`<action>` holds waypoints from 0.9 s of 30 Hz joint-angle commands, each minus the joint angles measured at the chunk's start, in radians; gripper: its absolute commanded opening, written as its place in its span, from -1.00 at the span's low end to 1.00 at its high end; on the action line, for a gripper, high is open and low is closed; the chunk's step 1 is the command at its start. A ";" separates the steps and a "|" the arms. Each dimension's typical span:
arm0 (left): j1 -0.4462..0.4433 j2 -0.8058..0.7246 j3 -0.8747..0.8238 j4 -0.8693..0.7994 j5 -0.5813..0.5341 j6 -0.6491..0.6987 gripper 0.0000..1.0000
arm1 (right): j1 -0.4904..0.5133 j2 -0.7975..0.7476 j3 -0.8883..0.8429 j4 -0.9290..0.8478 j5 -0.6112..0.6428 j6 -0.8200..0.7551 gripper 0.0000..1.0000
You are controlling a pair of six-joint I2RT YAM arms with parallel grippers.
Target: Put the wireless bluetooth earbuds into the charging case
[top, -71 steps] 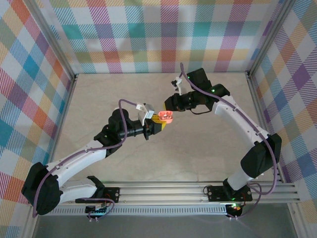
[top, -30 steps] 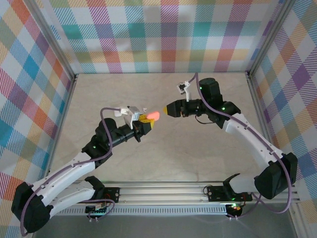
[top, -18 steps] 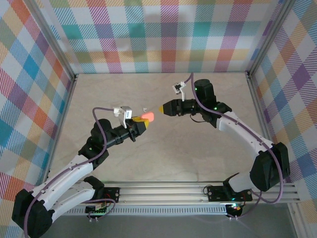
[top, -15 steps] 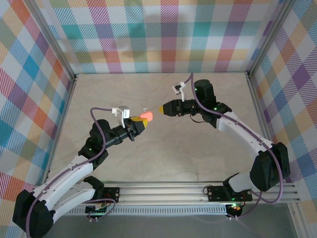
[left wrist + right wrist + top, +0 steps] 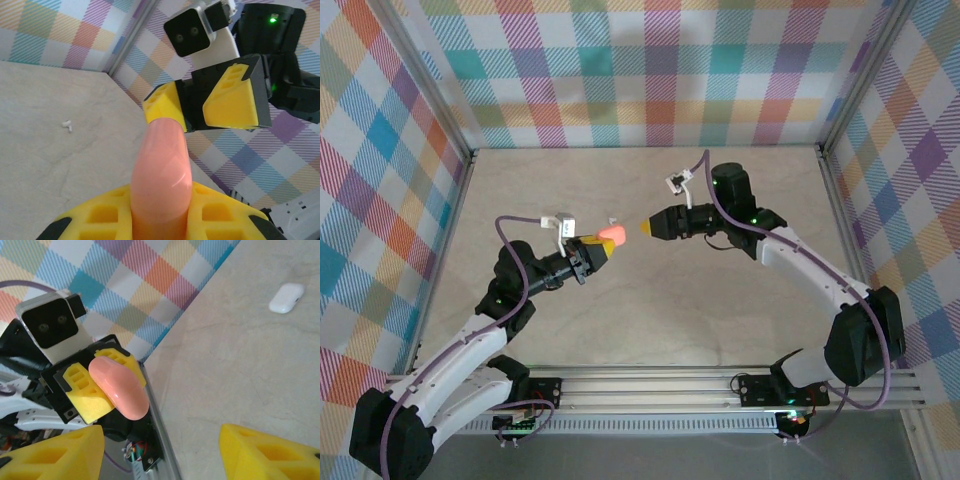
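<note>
Table (image 5: 720,300): beige top. Left gripper (image 5: 600,244) is clenched on the pink case (image 5: 614,234), held up over the table's middle with its rounded end sticking out past the yellow fingers. The case looks closed and I can't tell the contents. Right gripper (image 5: 647,227) is released, jaws apart with nothing between them, tips facing the pink case from just beside it, not touching. One white bud lies loose near the table's middle, outside the case.
</note>
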 commanded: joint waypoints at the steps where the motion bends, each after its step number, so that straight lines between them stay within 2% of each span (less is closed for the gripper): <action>1: 0.014 0.025 0.029 0.055 0.060 0.015 -1.00 | 0.001 0.040 -0.021 0.124 -0.124 0.043 0.27; 4: 0.014 0.052 0.035 0.093 0.069 -0.001 -1.00 | 0.022 0.051 -0.023 0.174 -0.151 0.048 0.28; 10: 0.014 0.088 0.061 0.129 0.109 -0.036 -1.00 | 0.080 0.041 -0.025 0.202 -0.109 0.008 0.28; 16: 0.014 0.074 0.067 0.133 0.105 -0.042 -1.00 | 0.106 0.056 -0.030 0.239 -0.108 -0.002 0.20; 23: 0.014 0.099 0.090 0.134 0.147 -0.054 -1.00 | 0.114 0.060 -0.039 0.311 -0.136 0.016 -0.21; 27: 0.015 0.109 0.083 0.147 0.169 -0.070 -1.00 | 0.115 0.062 -0.049 0.370 -0.153 0.036 -0.54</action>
